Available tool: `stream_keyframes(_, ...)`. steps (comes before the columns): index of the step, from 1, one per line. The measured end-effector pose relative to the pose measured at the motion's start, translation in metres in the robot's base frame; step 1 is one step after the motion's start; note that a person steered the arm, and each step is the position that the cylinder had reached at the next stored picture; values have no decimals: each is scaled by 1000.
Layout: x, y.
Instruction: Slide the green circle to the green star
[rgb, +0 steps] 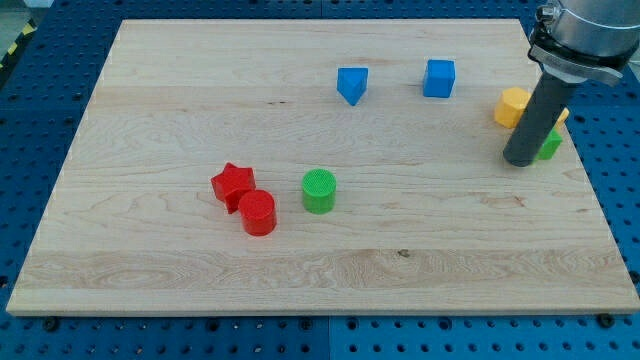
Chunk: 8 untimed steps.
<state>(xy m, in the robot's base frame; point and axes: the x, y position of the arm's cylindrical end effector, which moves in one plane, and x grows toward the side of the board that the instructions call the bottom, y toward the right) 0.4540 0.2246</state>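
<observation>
The green circle (319, 190) stands on the wooden board (150, 120), a little left of the view's middle. The green star (549, 146) is at the view's right, mostly hidden behind my rod. My tip (521, 161) rests on the board right against the green star's left side, far to the right of the green circle.
A red star (232, 185) and a red cylinder (257, 213) sit just left of the green circle. A blue triangular block (351, 84) and a blue cube (438, 77) lie near the view's top. A yellow block (513, 106) sits just above the green star.
</observation>
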Motion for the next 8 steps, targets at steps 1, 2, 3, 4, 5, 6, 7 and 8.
stream_keyframes(1,6,-12)
stream_keyframes(2,24,-75)
stream_keyframes(3,59,-137)
stream_keyframes(4,104,-172)
stream_keyframes(5,110,-222)
stream_keyframes(6,68,-238)
stream_keyframes(7,33,-212)
stream_keyframes(8,25,-201)
